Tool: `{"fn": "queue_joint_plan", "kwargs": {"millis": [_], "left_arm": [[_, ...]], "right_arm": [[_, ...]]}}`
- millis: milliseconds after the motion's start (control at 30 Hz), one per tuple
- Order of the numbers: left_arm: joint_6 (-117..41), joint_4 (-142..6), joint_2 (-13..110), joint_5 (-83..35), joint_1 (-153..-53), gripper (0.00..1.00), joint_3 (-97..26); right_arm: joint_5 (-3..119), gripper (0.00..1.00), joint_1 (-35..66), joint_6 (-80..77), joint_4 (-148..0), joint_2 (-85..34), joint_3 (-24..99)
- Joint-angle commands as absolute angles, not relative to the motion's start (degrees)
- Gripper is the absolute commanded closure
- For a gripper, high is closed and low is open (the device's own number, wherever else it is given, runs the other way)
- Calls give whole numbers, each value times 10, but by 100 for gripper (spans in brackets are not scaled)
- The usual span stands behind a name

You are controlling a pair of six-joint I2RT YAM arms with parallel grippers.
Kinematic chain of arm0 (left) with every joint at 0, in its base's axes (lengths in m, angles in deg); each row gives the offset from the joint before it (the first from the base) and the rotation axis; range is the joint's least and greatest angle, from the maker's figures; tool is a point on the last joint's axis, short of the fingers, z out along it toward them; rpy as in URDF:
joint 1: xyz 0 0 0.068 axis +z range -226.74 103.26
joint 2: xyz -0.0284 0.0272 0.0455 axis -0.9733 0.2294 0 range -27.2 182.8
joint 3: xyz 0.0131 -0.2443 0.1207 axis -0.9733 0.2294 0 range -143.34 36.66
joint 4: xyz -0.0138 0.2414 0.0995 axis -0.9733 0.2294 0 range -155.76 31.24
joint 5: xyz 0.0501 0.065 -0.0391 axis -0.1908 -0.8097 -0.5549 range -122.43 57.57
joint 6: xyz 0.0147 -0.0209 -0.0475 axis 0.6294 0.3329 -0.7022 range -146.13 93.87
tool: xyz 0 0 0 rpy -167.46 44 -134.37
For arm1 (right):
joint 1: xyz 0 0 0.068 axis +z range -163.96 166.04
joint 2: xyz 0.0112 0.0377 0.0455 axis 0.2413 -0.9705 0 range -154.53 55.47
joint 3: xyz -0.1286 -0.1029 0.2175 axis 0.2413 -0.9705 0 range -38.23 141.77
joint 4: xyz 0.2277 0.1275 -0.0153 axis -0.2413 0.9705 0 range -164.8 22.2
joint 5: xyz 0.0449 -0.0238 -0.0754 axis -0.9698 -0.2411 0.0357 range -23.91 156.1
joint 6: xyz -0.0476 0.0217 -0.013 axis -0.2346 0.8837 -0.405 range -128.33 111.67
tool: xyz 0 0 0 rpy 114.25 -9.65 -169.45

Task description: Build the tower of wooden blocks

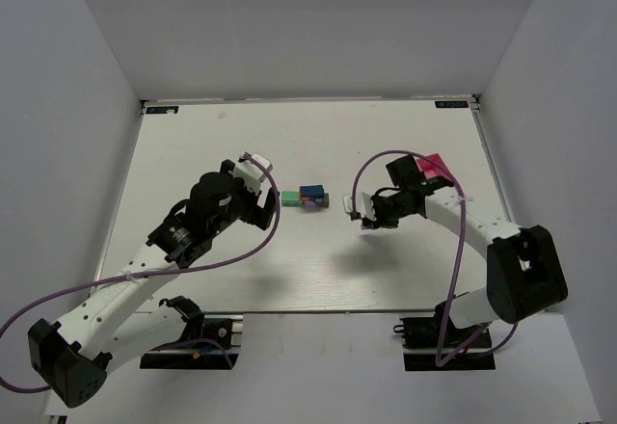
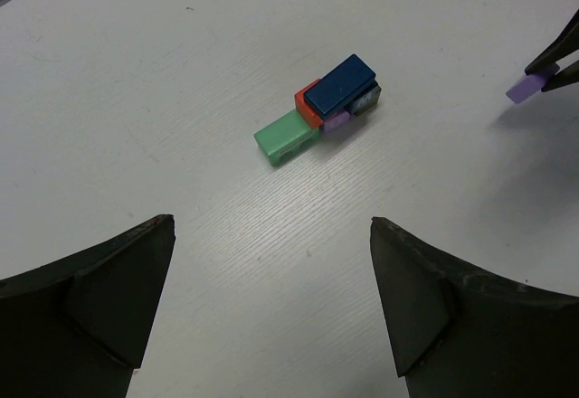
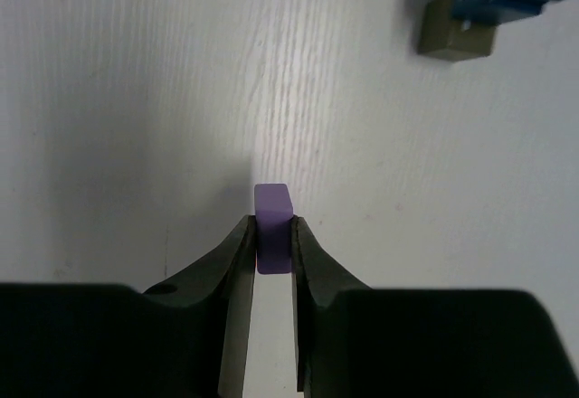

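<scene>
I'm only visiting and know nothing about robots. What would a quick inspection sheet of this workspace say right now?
Surface: white table with a faint wood grain.
Job's things: tower of green, red, blue, purple and dark pieces at mid-table; loose purple block held apart from it.
Clutter: pink tray behind the right arm.
Claws: left claw open, empty, facing the tower; right claw shut on the purple block, lifted off the table.
Cables: a purple cable loops along each arm, away from the blocks.
Surroundings: plain white walls on three sides.
</scene>
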State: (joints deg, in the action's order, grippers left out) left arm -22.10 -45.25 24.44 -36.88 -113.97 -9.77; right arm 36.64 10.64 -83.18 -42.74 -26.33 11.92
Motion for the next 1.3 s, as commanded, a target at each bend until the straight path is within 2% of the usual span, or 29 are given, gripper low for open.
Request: {"fn": "queue_joint_plan", "kwargs": {"millis": [0, 467, 933, 1267], "left_arm": [[-225, -455, 224, -381, -1138, 1, -96], [-225, -466, 154, -429, -1138, 1, -80], [-225, -471, 144, -434, -1138, 1, -80], [-225, -471, 144, -424, -1138, 1, -80]], "right_arm": [[308, 98, 120, -762, -414, -242, 178], [277, 100, 175, -612, -410, -365, 409], [421, 100, 251, -589, -350, -529, 605], [480, 100, 263, -598, -316, -573, 637]]}}
